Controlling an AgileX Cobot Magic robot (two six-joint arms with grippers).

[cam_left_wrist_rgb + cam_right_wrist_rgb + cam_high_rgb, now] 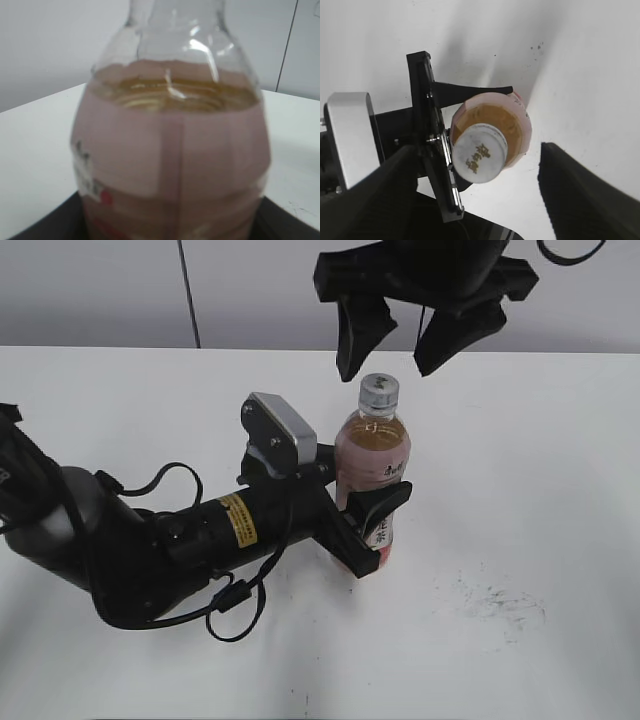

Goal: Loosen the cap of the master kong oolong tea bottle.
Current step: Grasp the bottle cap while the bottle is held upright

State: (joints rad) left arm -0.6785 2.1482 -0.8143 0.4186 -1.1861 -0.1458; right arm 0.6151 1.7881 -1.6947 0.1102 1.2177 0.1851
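- The master kong oolong tea bottle [372,475] stands upright on the white table [520,490], a little right of the middle in the exterior view, with amber tea up to its shoulder.
- The left gripper [368,530] comes in low from the left and has the bottle clamped around its middle: 1 black finger [385,502] crosses the front of the label.
- In the left wrist view the bottle's pink label fills almost everything, the tea line shows just above it, and a dark strip of the gripper runs along the bottom edge; that is a very tight hold.
- The cap [379,390] sits on the neck, silver-grey with ribbed sides.
- From above, in the right wrist view, the cap's white top [479,158] shows a dark printed logo, and the bottle's shoulder spreads out around it.
- The right gripper [392,342] hangs above the bottle, spread wide, holding nothing.
- Its 2 black fingers [358,332] point down either side of the cap without touching it; their tips are about level with or just above the cap's top.
- The right wrist view agrees: 1 dark finger lower left, 1 lower right, and the cap between them, about midway.
- The left arm's silver wrist camera housing [283,430] sits just left of the bottle.
- Faint dark scuffs [495,602] mark the table to the right of the bottle's base.
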